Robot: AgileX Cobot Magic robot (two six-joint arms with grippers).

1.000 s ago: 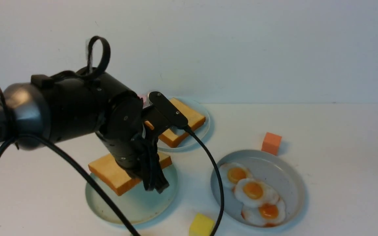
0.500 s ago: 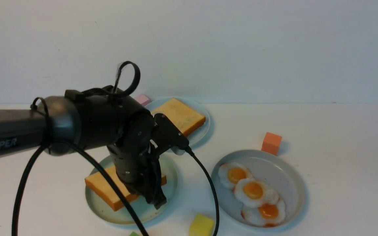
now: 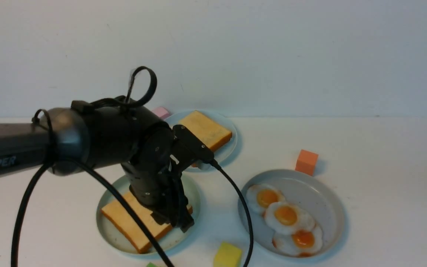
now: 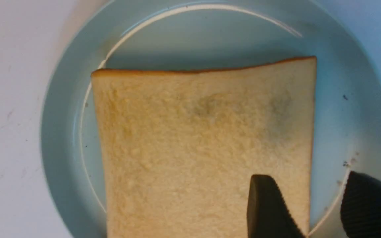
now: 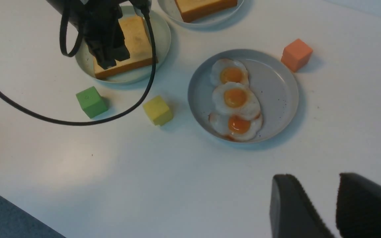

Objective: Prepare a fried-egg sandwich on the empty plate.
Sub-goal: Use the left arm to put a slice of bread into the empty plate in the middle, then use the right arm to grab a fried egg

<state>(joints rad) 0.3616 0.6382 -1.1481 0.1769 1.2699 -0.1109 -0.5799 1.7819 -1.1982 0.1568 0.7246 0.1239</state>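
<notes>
Bearing "PiPER" on its arm (image 3: pixel 0 163), the left claw (image 4: pixel 306 180) gapes empty over toast (image 4: pixel 203 142) on the mint plate (image 4: pixel 61 132).

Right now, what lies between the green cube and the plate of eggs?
The yellow cube, touching neither the green cube nor the egg plate; the right wrist view shows it.

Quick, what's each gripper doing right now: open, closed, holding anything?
Left gripper: open, jaws straddling an edge of the square golden toast slice lying on the round pale mint-green plate, not gripping it.
Right gripper: open, empty.
</notes>
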